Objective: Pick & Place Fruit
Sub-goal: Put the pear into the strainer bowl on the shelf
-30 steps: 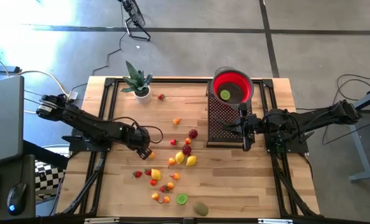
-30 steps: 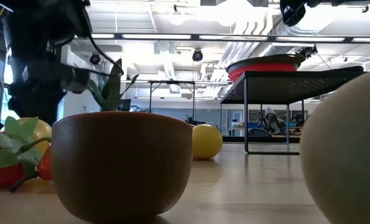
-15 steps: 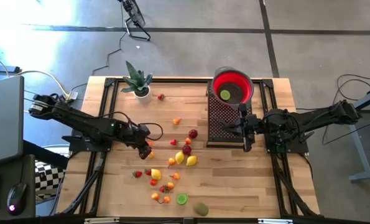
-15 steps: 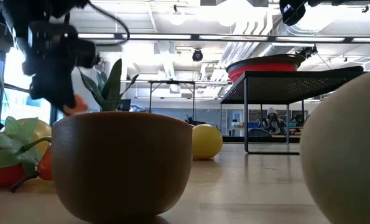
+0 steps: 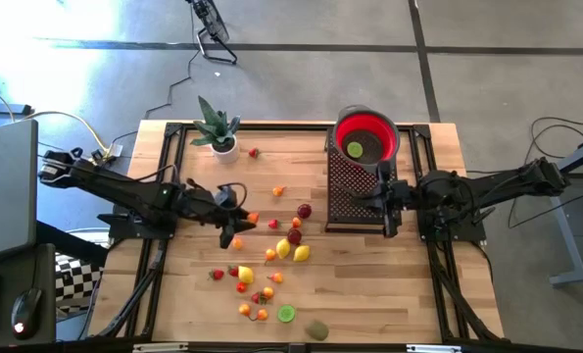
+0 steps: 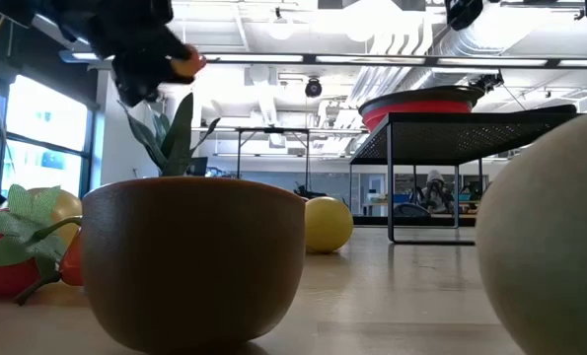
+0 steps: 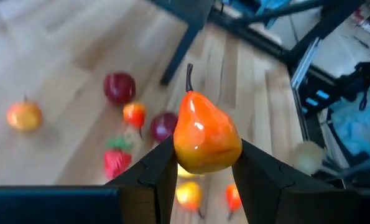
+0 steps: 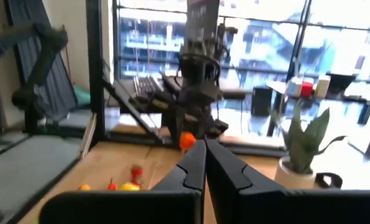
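The left end effector (image 5: 240, 222) holds a small glossy orange toy pear (image 7: 204, 132) between its two dark fingers (image 7: 157, 171), lifted above the left middle of the wooden worktop (image 5: 369, 294). The fingers press on the wide lower body of the pear, and its thin dark stem points up. I judge the pear to be light, hard and smooth, so it may slip or turn if the grip is loose; the wide belly is a good place to hold it, not the stem.

The right end effector (image 5: 385, 196) is closed on nothing and waits beside the black mesh stand (image 5: 355, 191) on the right.

The other small toy fruits (image 5: 271, 265) lie scattered on the worktop, near and in the middle. The red round bowl (image 5: 366, 137) stands far right, with one green fruit (image 5: 355, 149) inside it. A green spiky potted plant (image 5: 216, 127) stands far left. The room behind is a bright office with large windows.
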Robot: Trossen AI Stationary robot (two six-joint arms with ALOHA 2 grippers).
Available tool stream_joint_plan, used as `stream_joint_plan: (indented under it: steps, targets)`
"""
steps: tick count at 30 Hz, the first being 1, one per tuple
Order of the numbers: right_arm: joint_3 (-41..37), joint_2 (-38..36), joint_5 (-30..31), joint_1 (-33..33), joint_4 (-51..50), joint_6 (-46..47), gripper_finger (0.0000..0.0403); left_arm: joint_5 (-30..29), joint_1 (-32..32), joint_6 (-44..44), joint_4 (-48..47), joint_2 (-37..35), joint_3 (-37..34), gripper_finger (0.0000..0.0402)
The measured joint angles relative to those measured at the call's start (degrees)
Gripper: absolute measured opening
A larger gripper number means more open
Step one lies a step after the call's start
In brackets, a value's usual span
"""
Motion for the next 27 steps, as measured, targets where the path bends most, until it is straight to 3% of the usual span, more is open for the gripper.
stream_joint_plan:
  steps: [6,11,21,27]
  targets:
    - [0.0,0.0,-0.2,0.0,5.0,-0.2,0.0004,0.5,4.8,4.3,6.7,0.0,0.0,0.0134]
    - [0.0,2.8,0.0,0.0,9.2,-1.8,0.0004,4.2,9.7,7.2,11.6,0.0,0.0,0.0134]
    - [0.0,19.2,3.5,-3.0,33.8,-2.4,0.0015,9.8,13.3,11.0,17.3,0.0,0.0,0.0134]
    - [3.4,27.0,0.8,-6.2,35.7,3.3,0.0071,12.8,13.3,11.9,17.6,0.0,0.0,0.0134]
